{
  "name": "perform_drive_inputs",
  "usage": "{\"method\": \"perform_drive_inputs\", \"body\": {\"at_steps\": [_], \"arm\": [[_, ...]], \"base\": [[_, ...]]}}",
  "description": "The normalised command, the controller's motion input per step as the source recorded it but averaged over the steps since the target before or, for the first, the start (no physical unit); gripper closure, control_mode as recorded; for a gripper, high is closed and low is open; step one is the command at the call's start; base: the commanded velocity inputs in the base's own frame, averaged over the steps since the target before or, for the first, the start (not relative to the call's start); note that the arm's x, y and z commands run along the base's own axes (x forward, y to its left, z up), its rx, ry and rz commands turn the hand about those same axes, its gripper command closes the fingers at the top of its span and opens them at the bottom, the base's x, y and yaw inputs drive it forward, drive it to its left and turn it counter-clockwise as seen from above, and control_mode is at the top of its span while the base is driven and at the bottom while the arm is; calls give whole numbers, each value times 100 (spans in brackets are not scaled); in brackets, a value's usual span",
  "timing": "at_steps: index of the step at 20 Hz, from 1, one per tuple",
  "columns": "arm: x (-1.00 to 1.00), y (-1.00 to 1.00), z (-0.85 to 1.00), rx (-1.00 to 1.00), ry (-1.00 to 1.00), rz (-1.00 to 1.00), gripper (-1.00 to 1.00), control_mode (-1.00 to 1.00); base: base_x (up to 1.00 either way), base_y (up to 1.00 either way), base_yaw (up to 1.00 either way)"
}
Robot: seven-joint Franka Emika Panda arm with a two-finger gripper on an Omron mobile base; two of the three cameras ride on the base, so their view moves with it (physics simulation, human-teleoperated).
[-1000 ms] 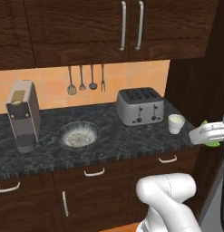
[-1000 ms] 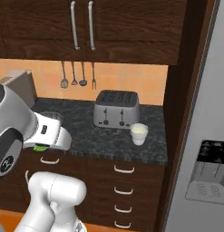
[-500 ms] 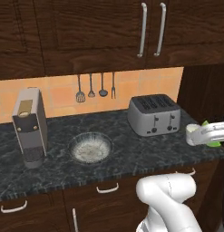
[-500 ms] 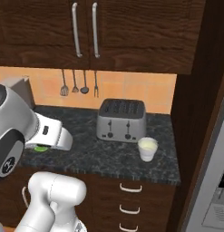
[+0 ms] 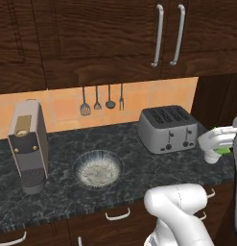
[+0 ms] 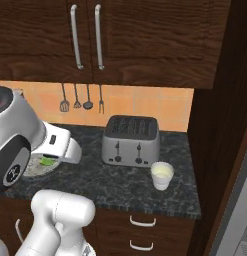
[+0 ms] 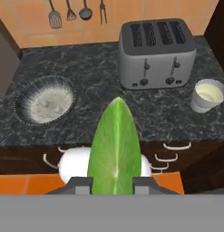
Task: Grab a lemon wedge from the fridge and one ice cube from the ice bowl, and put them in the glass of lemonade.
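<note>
Clenched on a green wedge (image 7: 114, 144) between the jaws of the gripper (image 7: 112, 182), with glass of lemonade (image 7: 207, 95) ahead to the right, ice bowl (image 7: 44, 99) ahead left, counter scene shifted rightward since the earlier frames through base travel.

you have a dark speckled stone counter (image 5: 139, 173) carrying a coffee machine (image 5: 28, 146) at its left, the ice bowl (image 5: 97, 168) beside it, a four-slot toaster (image 5: 169, 128), and the glass of lemonade (image 6: 162, 175) right of the toaster.
</note>
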Motion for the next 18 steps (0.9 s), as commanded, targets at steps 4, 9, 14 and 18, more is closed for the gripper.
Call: {"method": "perform_drive_inputs", "body": {"at_steps": [4, 9, 14, 18], "arm": [[48, 19, -5, -2, 6, -18, 100, -100], [53, -15, -42, -2, -8, 0, 100, -100], [57, -57, -24, -5, 4, 3, 100, -100], [56, -80, 0, 0, 19, -11, 100, -100]], "base": [[0, 0, 0], [0, 0, 0], [0, 0, 0], [0, 0, 0]]}}
